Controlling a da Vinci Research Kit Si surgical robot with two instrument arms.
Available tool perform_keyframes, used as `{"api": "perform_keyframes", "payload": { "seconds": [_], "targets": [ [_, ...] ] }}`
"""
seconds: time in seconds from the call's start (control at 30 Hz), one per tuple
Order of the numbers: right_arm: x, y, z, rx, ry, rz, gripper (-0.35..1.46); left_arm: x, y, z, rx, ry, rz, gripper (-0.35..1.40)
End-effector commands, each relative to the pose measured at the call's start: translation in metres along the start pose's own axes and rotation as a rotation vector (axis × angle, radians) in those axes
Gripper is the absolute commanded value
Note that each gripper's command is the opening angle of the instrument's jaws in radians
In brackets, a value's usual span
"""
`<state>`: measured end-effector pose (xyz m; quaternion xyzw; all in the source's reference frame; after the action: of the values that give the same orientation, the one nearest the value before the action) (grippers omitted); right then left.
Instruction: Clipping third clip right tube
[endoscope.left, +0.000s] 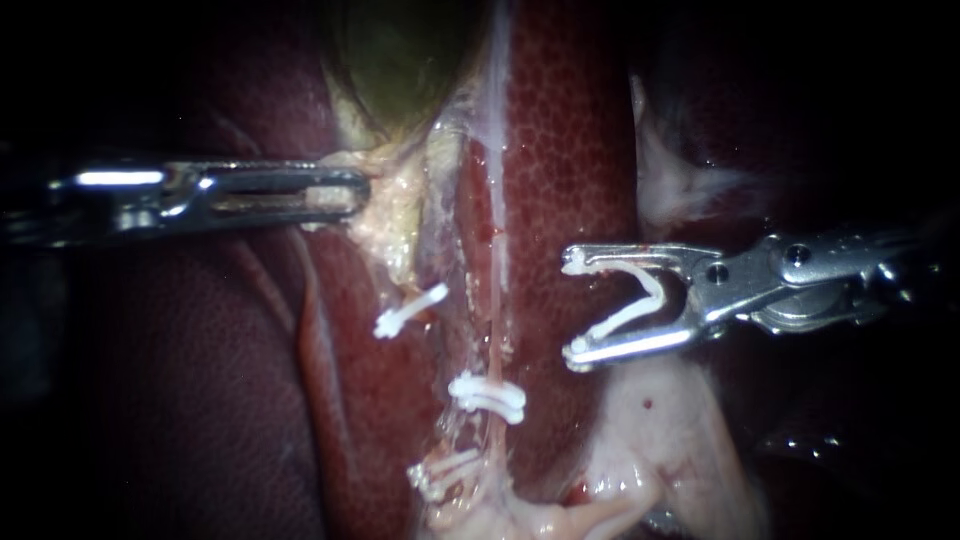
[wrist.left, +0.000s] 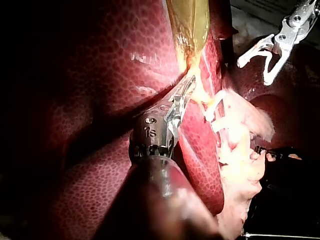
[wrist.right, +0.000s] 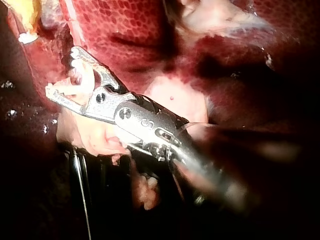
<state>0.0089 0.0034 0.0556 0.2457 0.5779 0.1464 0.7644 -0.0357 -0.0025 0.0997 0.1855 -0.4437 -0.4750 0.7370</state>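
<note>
Looks like polished metal on the left instrument and right instrument, smooth matt plastic for the open clip and the set clips. Wet, glossy, finely pebbled on the liver, slick on the gallbladder.

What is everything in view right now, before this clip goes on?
gallbladder: one, green-yellow, top centre of the endoscope view.
liver: one, dark red, surrounding everything.
yellowish tissue: one patch, below the gallbladder.
tube: one clearly visible, thin, reddish, running down the centre.
placed clips: five, white; one at the lower end of the yellowish tissue, two lower along the tube, two more at lower left of it.
pale tissue: one mass, pinkish white, lower right.
loaded clip: one, white, open, between the right instrument's jaws.
left instrument: one, silver, jaws shut on the yellowish tissue.
right instrument: one, silver, jaws spread, holding the loaded clip beside the tube, apart from it.
</note>
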Motion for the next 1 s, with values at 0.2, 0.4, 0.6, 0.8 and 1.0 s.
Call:
{"api": "perform_keyframes", "payload": {
  "seconds": [0.2, 0.4, 0.6, 0.8, 1.0],
  "targets": [
    [0.0000, 0.0000, 0.0001, -0.001, 0.000, 0.000, 0.60, -0.0026, 0.0004, -0.0032, -0.014, -0.038, -0.020, -0.33],
    [0.0000, 0.0000, 0.0002, -0.002, 0.003, 0.001, 0.60, -0.0035, 0.0002, -0.0045, -0.018, -0.049, -0.017, -0.33],
    [-0.0003, 0.0003, 0.0003, -0.003, 0.002, 0.000, 0.60, -0.0034, 0.0001, -0.0044, -0.020, -0.050, -0.016, -0.33],
    [-0.0023, 0.0005, 0.0011, -0.004, 0.003, 0.066, 0.59, -0.0033, 0.0001, -0.0043, -0.020, -0.050, -0.016, -0.33],
    [-0.0054, 0.0011, 0.0030, -0.002, 0.008, 0.185, 0.58, -0.0031, 0.0000, -0.0042, -0.022, -0.051, -0.016, -0.33]
  ]
}}
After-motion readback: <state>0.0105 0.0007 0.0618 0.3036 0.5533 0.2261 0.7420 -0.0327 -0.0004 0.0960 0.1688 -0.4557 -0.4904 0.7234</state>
